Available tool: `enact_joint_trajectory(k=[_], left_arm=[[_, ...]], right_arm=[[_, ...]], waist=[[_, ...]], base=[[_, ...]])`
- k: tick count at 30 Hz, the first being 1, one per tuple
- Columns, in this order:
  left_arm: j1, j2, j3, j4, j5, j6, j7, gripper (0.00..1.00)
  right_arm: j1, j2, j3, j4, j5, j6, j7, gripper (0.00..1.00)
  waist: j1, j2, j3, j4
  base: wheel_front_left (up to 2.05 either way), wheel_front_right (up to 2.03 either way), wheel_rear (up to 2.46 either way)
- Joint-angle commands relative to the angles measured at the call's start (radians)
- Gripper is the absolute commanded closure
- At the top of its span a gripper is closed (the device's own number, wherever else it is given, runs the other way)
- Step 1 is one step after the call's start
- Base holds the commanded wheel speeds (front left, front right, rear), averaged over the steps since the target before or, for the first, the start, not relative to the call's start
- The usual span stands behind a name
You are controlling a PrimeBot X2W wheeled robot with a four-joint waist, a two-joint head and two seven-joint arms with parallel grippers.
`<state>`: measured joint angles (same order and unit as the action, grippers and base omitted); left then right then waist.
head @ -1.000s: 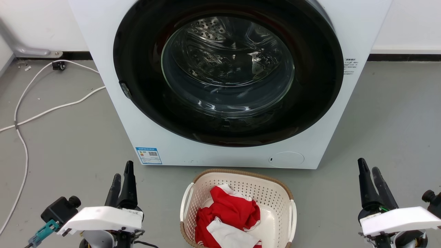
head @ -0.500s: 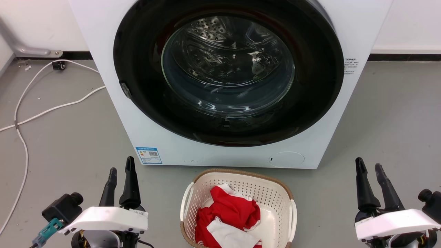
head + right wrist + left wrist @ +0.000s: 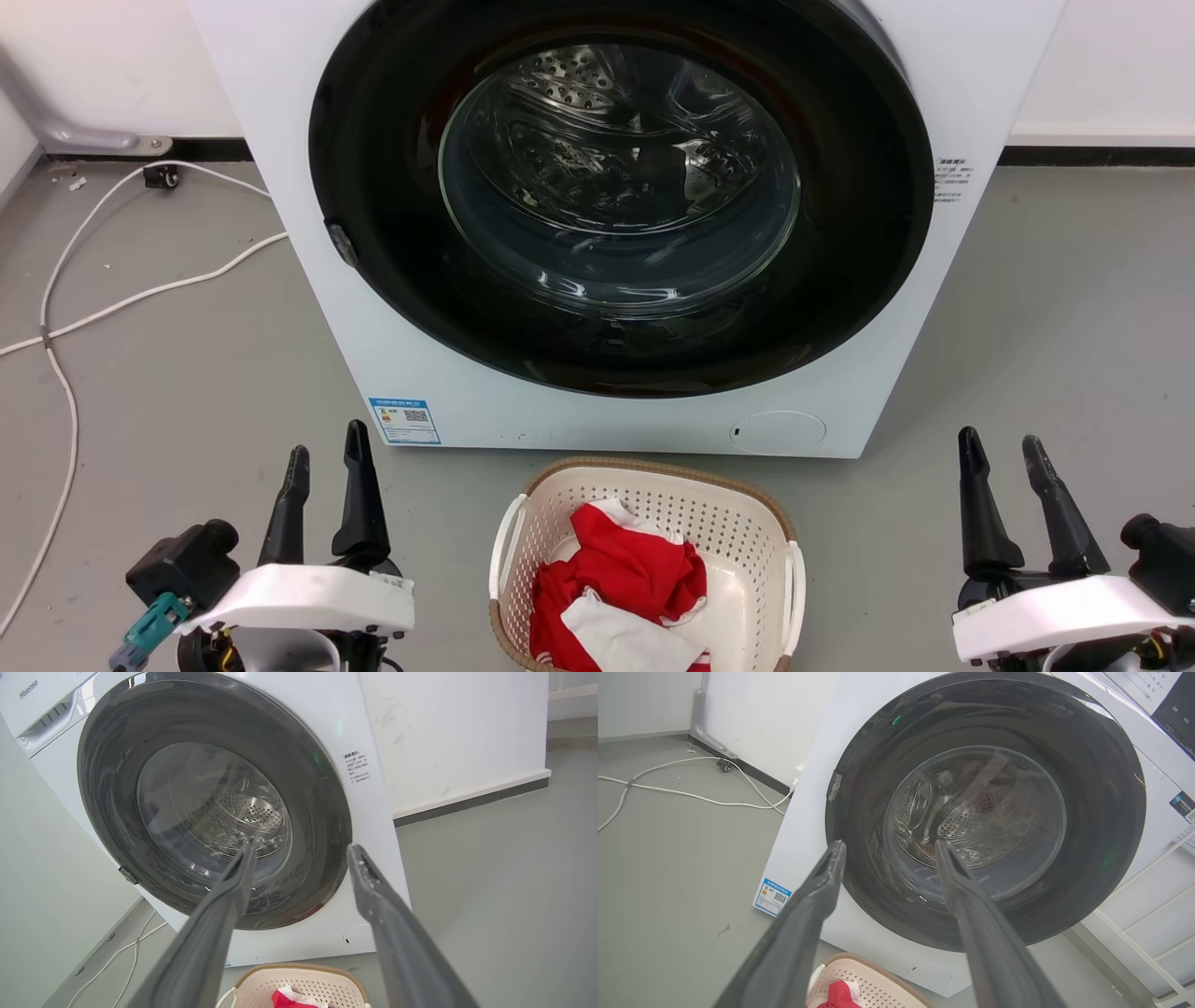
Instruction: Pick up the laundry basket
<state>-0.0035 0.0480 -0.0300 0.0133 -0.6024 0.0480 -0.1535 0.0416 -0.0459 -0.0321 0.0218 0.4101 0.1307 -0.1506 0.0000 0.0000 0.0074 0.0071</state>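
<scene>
Washing machine (image 3: 467,411): white, front-loading, takes up most of the head view, backs onto the wall, loses its top to the frame edge. Round dark door (image 3: 621,196): shut, glass full of reflections. Perforated steel drum (image 3: 569,75) behind it: possibly empty, hard to judge through the glare. Brand name (image 3: 28,689) on the top corner in the right wrist view: reads "Hisense". Blue sticker (image 3: 403,421) with a QR code at lower left and block of small print (image 3: 948,180) right of the door: both too small to read.

Grey floor (image 3: 1055,327): open on both sides of the machine. White cable (image 3: 131,300): loops across it far left, running up to the machine's left side.

Laundry basket (image 3: 695,513): cream, perforated, brown rim; stands on the floor, centred just before the machine's base, with a narrow strip of floor between. Near end cut off by the bottom of the head view. Holds a crumpled red-and-white cloth (image 3: 621,569). Left handle (image 3: 499,551) and right handle (image 3: 794,588): white, both untouched.

Left gripper (image 3: 327,441): low left, fingers parted, nothing between them, bare floor between it and the basket. Right gripper (image 3: 997,439): low right, fingers likewise spread and holding nothing, well apart from the nearest handle.
</scene>
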Motion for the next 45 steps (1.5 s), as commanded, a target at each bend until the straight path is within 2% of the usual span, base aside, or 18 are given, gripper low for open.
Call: enact_joint_trajectory(k=[1,23,45], left_arm=[[0.006,0.003,-0.003,-0.016,0.026,0.006,-0.007,0.00],[0.030,0.003,-0.030,-0.048,0.224,0.045,-0.058,0.00],[0.047,0.003,-0.051,-0.064,0.383,0.079,-0.099,0.00]], right_arm=[[0.000,-0.005,0.002,-0.019,-0.029,0.000,-0.011,0.00],[0.033,-0.006,0.004,-0.057,-0.248,0.000,-0.061,0.00],[0.053,-0.006,0.005,-0.077,-0.421,0.000,-0.102,0.00]], waist=[[0.0000,0.0000,0.000,0.000],[0.0000,0.0000,0.002,0.002],[0.0000,0.0000,0.001,0.004]], base=[[0.00,0.00,0.00],[0.00,0.00,0.00],[0.00,0.00,0.00]])
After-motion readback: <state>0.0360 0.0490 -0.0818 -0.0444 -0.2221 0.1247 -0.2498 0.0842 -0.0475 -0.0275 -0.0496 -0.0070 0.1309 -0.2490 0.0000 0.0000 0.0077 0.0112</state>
